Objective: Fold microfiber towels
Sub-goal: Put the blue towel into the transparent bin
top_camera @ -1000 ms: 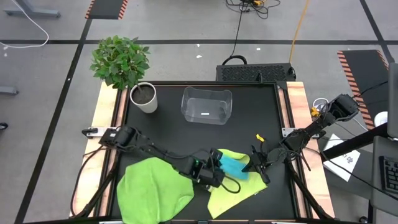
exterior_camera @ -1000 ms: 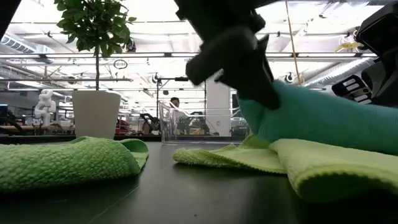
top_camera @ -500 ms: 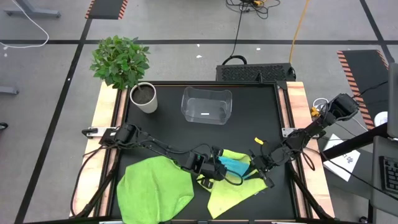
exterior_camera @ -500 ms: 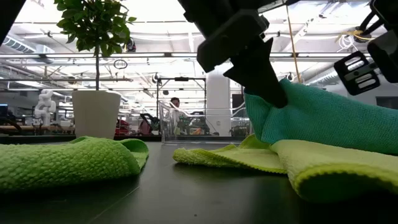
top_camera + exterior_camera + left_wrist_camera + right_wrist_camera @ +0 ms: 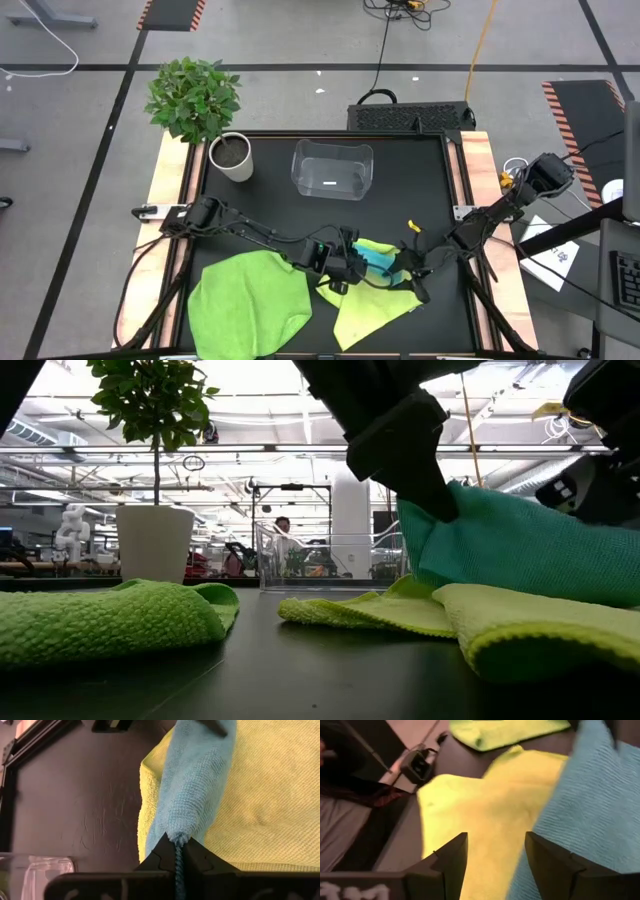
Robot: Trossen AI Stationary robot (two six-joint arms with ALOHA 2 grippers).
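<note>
Slippage is the main risk; the left pincer is clamped tight on only a thin edge of the soft turquoise blue microfiber towel, which lies on the pale yellow-green towel near the black bench's front edge; the right pincer stands open, holding nothing; a pull could drag both cloths together or undo the fold; the bright green towel sits at the front-left corner.

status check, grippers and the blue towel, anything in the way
Left gripper shut on turquoise towel. Right gripper open beside it. Towel lies on pale yellow-green towel. Nothing blocking.
</note>
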